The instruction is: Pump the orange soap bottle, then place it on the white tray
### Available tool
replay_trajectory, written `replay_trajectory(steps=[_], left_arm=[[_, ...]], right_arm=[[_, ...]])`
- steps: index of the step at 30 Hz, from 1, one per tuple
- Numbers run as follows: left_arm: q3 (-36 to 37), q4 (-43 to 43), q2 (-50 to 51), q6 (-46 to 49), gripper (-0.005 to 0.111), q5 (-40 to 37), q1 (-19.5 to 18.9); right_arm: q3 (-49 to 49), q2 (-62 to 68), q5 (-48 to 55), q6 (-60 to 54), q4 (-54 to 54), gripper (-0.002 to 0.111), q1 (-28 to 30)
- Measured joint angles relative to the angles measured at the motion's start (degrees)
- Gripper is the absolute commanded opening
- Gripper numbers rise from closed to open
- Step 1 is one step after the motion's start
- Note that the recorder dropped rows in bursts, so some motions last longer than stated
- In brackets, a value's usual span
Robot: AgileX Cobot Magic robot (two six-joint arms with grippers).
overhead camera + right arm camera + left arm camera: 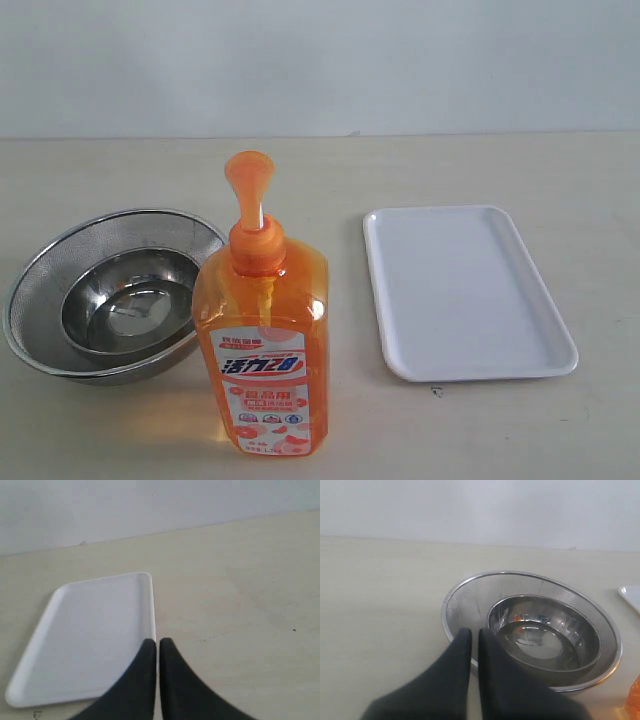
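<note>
Well clear of fingers (454,680): soap bottle (262,350)

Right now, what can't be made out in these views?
Bottle: label's small print too blurred, exterior view; left wrist view's edge leaves only an orange sliver.
Strainer: part of rim hidden behind bottle, exterior view; behind left end effector, left wrist view.
Tray: a corner hidden by right end effector, right wrist view.

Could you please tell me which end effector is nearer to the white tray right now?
Right. The right end effector hangs well back from the white tray; the left end effector is back from the steel bowls, farther off.
</note>
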State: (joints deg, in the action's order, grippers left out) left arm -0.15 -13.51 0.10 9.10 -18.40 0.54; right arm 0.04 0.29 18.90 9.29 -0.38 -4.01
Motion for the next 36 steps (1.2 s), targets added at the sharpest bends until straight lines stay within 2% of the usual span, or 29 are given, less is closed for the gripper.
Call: replay_trajectory(steps=[24,27,32,36], left_arm=[[0.00,0.00,0.00,0.00,0.005,0.00,0.00],[0.00,0.00,0.00,0.00,0.005,0.00,0.00],[0.00,0.00,0.00,0.00,0.005,0.00,0.00],[0.00,0.00,0.00,0.00,0.005,0.00,0.00]], right_arm=[[0.00,0.00,0.00,0.13,0.38,0.000,0.00],[-4.14,-0.04,0.67,0.36,2.17,0.000,0.00],[-17.86,-0.13,0.15,1.92,4.03,0.000,0.00],[-20.34,-0.13,0.15,2.91,5.57,0.000,0.00]])
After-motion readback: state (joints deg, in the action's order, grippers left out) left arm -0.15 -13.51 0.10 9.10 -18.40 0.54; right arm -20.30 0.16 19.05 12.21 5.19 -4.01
